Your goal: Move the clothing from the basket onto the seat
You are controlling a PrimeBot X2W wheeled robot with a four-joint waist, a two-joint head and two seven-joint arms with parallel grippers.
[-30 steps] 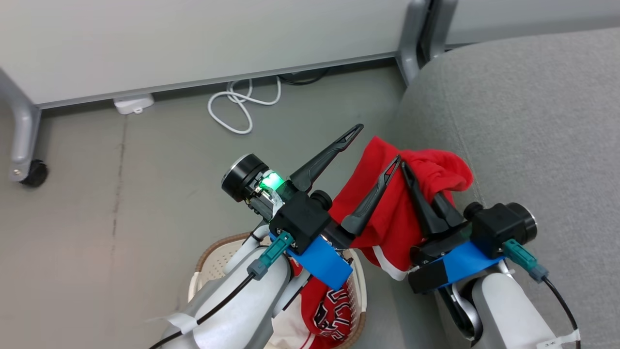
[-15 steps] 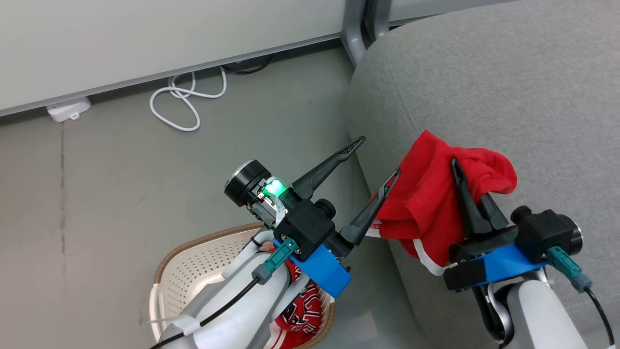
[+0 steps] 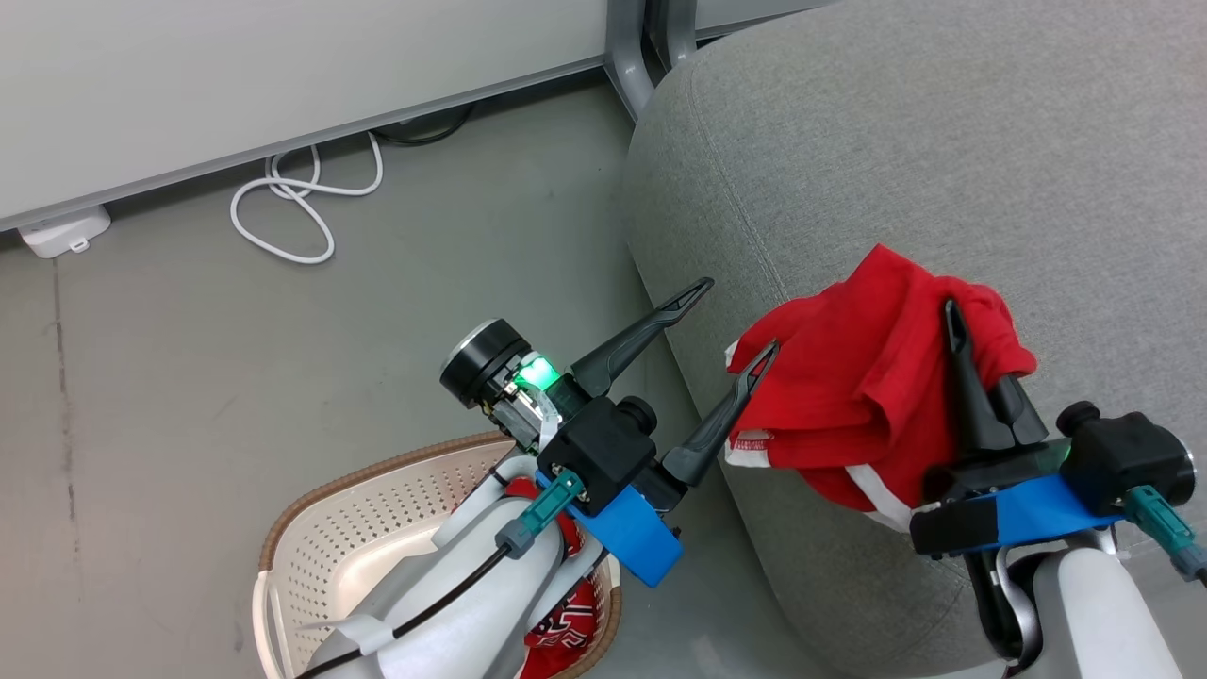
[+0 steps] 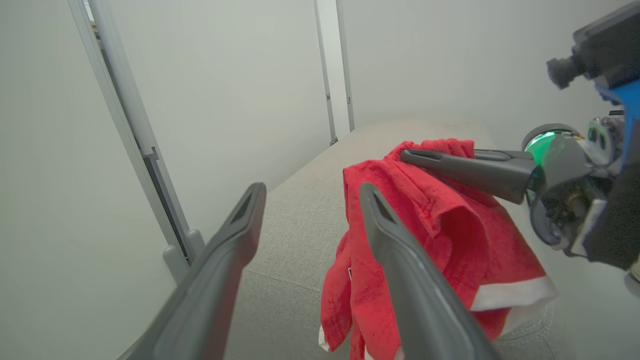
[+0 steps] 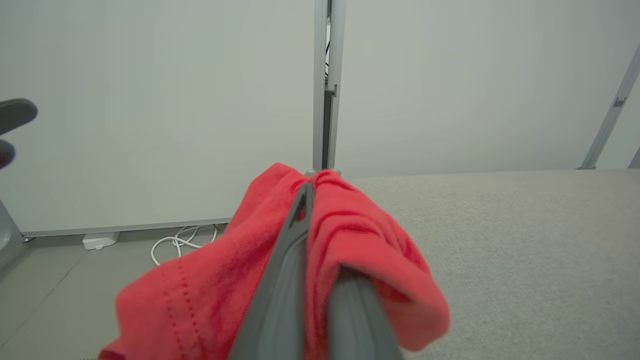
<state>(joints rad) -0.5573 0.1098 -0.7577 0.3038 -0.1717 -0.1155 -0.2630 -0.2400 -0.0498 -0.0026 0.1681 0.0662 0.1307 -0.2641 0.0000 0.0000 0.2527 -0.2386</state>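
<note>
Red clothing (image 3: 849,396) pinched by right jaws, left jaws spread

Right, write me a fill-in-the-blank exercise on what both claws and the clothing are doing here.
1. The right claw is shut on a ____ garment.
2. The left claw stands ____, holding nothing.
3. The held garment hangs over the edge of the grey ____.
4. The lettered jersey lies in the ____.
Missing words: red; open; seat; basket.
</note>
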